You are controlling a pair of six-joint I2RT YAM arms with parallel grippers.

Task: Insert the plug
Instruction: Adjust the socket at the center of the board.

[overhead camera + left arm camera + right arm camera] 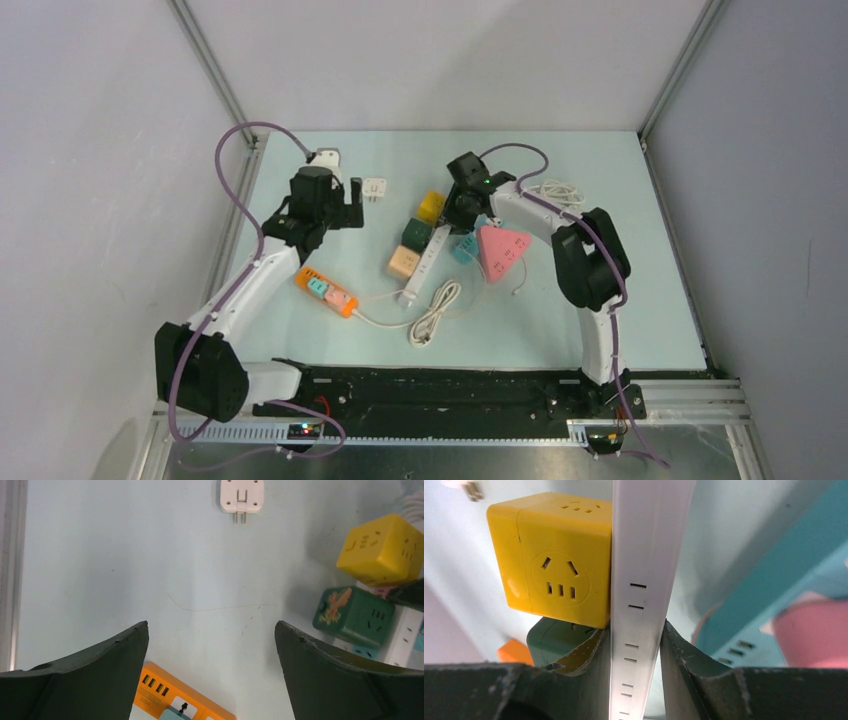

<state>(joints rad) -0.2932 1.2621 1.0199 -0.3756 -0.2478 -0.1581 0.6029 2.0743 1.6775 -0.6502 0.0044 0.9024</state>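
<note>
The plug (pixel 374 189) is a small white block lying flat at the back of the table, its two prongs pointing toward me; the left wrist view has it (pixel 242 496) at the top. My left gripper (pixel 345 203) hovers just left of it, and in its own view this gripper (pixel 211 625) stands wide open over bare table with nothing between its fingers. A long white power strip (pixel 428 262) runs down the middle. My right gripper (pixel 462 215) is at its far end, and its own view shows it (pixel 635 627) shut on the strip (pixel 649 555), both fingers pressing its sides.
Yellow (pixel 432 207), green (pixel 417 234) and peach (pixel 402 262) cube sockets sit along the strip's left side. A teal socket (pixel 466 247) and a pink triangular one (pixel 502 250) lie to its right. An orange power strip (pixel 326 291) and a bundled white cable (pixel 435 312) lie nearer.
</note>
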